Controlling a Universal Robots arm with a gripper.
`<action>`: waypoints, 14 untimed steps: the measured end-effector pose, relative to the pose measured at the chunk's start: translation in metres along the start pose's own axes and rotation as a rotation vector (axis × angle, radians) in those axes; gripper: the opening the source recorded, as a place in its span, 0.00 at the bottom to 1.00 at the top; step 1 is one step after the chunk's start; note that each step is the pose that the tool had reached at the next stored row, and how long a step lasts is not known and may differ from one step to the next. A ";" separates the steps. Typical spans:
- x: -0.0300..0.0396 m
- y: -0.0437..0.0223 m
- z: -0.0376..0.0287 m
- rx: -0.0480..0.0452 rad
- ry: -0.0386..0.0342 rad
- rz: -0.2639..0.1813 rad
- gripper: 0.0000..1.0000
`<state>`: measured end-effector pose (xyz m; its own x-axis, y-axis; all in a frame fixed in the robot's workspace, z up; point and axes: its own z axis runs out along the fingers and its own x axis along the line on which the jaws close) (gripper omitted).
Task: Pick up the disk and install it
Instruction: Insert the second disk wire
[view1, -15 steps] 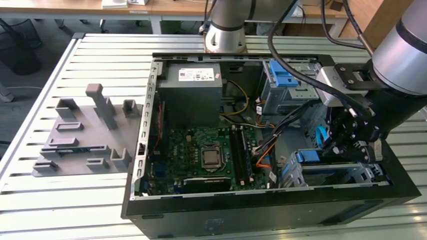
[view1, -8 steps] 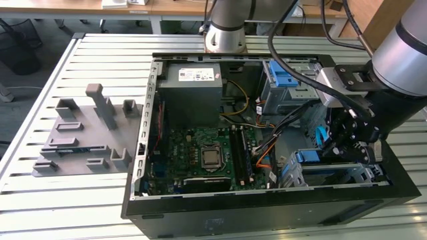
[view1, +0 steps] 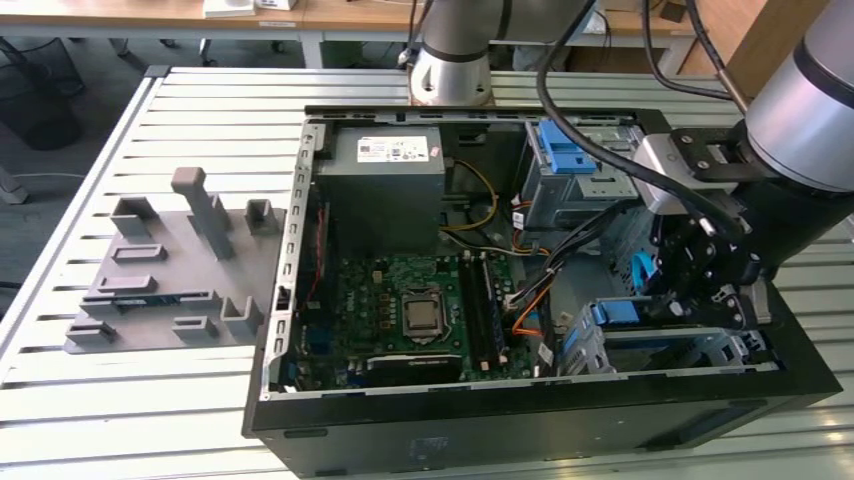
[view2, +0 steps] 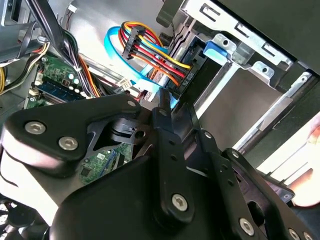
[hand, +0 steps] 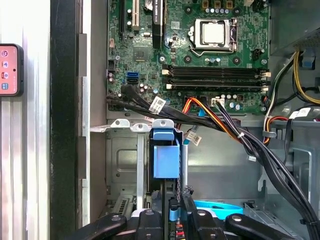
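Part open, the jaws of the black linkage gripper (hand: 172, 212) are seen pinching the rear edge of the disk (hand: 166, 160), a flat drive clipped in a bright blue plastic carrier, standing on edge inside the grey metal drive cage (hand: 122, 165) of the open black computer case (view1: 534, 440). Pick-up is judged done; insertion appears well advanced, though full seating cannot be confirmed. Bundled cables (hand: 215, 120) run just beside, below the green motherboard (hand: 190, 45).
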<state>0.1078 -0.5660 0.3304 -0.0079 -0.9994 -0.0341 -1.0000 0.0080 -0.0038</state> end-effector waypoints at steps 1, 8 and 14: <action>-0.0001 0.0000 -0.0007 0.0000 0.0001 0.000 0.29; -0.0002 0.0000 -0.0062 0.0000 0.0001 0.000 0.29; -0.0004 0.0000 -0.0127 0.0000 0.0001 0.000 0.29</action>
<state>0.1078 -0.5660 0.3431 -0.0079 -0.9994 -0.0340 -1.0000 0.0080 -0.0038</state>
